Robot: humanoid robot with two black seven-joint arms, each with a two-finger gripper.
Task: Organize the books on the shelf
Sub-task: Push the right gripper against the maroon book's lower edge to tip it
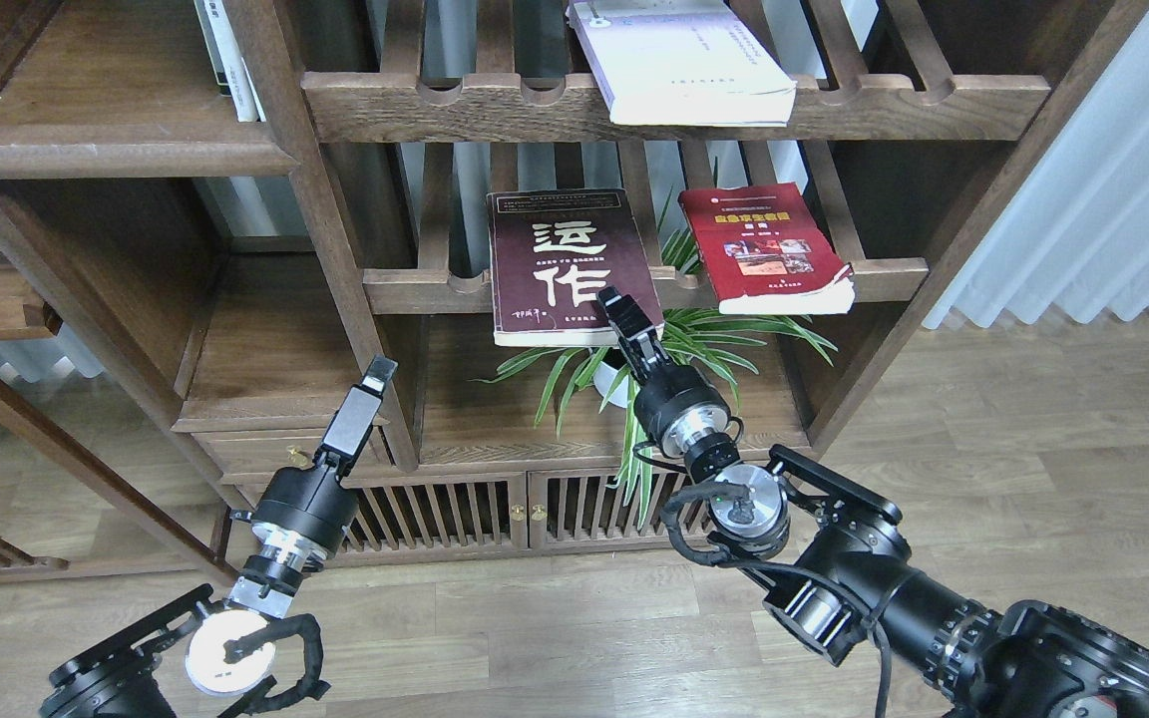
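Observation:
The dark maroon book [565,261] with white characters lies flat on the middle slatted rack, its front end hanging over the rail. The bright red book [764,247] lies to its right on the same rack. The white and lavender book [682,62] lies on the upper slatted rack. A solid dark-brown shelf [111,150] with a rounded front edge is at the upper left. My right gripper [616,305] overlaps the maroon book's front right corner; its dark fingers cannot be told apart. My left gripper [379,375] is low, in front of the bookcase post, holding nothing visible.
Several thin books [225,60] stand at the back right of the upper left shelf. A potted green plant [664,349] sits under the middle rack, right behind my right gripper. Another solid board [270,359] is at the lower left. Slatted cabinet doors [525,509] are below.

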